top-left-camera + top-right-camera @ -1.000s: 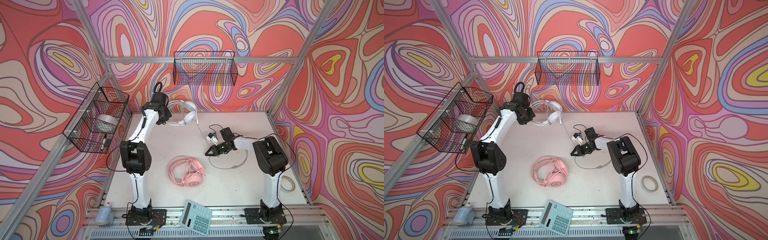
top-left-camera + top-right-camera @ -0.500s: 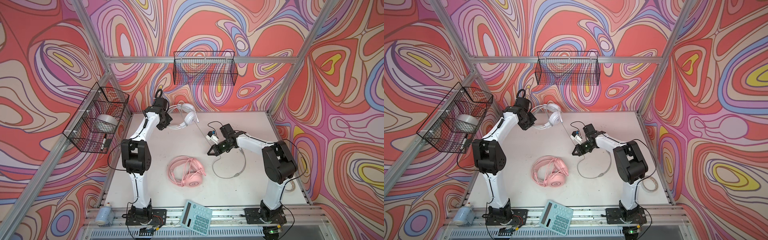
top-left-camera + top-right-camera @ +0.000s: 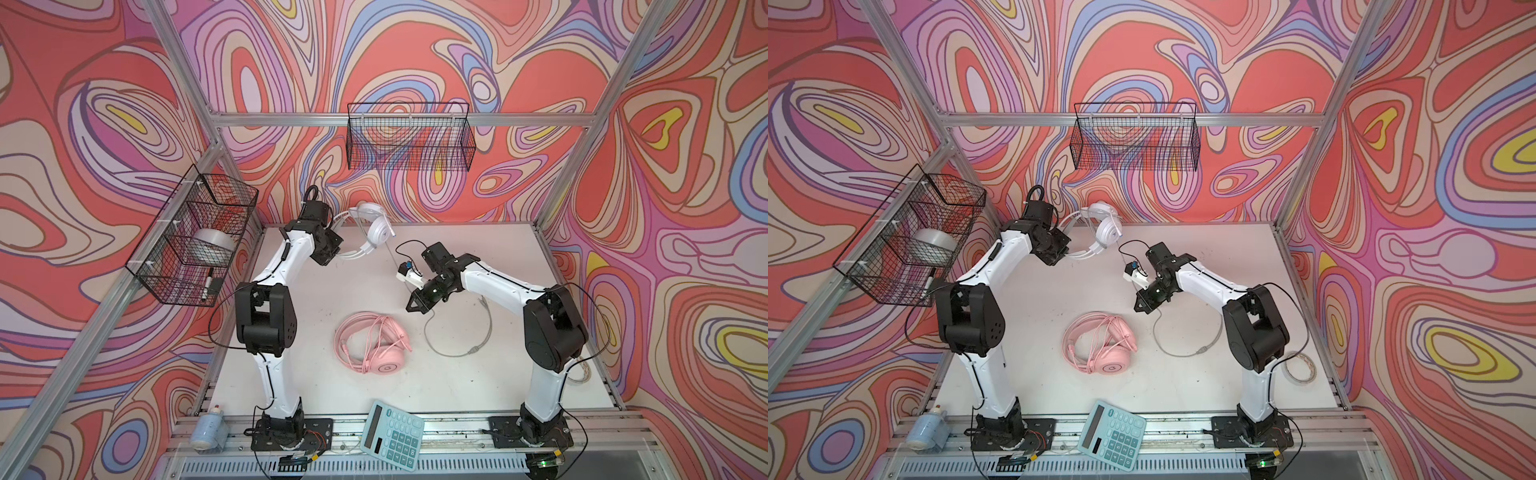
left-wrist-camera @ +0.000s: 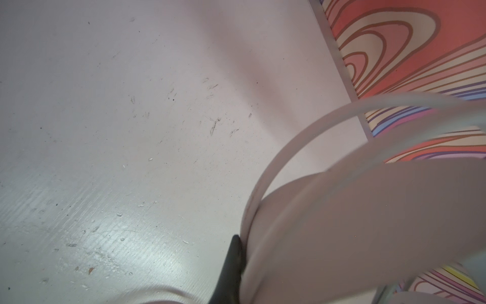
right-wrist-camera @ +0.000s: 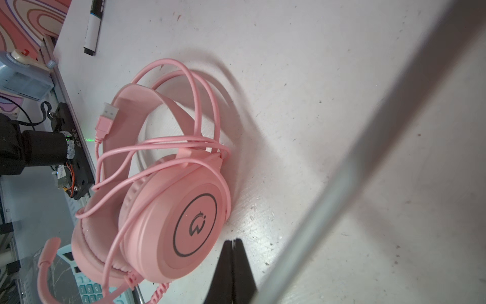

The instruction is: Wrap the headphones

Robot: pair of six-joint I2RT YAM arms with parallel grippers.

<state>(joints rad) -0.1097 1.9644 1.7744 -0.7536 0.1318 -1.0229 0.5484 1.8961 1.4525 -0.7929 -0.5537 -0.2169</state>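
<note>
Left pincer [image 3: 332,255] is clamped on the headband of the white headset [image 3: 379,232] at the back of the worktop [image 3: 478,241]. Right pincer [image 5: 232,240] has its jaws together mid-worktop. The grey cable [image 3: 457,353] runs right past it and loops on the surface, can't tell if it's pinched. Pink headset [image 3: 376,345] lies front-centre, cord wound round it.

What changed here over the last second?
The right arm swung its elbow out toward the front right, and the right gripper closed fully, rising several centimetres. The grey cable loop on the table spread wider. The left gripper still holds the white headphones up at the back; pink headphones and calculator stayed put.
</note>
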